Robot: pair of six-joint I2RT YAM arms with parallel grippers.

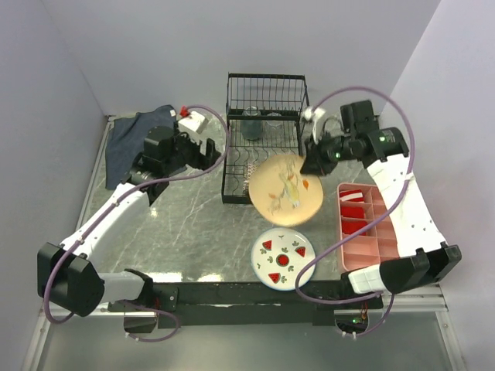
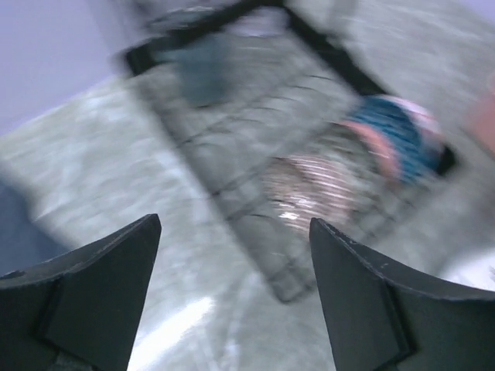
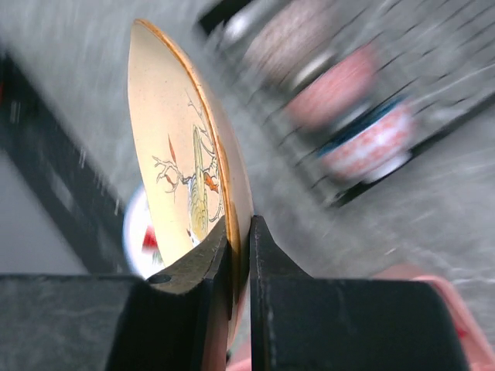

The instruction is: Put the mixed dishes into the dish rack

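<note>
**One pincer wide, one clamped**

The left arm (image 1: 108, 212) stretches forward, the left pincer (image 2: 233, 222) gaping wide, holding nothing. The right arm (image 1: 410, 201) crooks inward at the elbow, the right pincer (image 3: 240, 226) pinched tight on the rim of the peach plate (image 3: 178, 139).

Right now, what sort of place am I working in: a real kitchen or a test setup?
Likely a lab test cell: plain walls box in a marble-look table, the left arm and right arm are bolted at its near edge, and dishes sit staged around a black wire rack.
</note>
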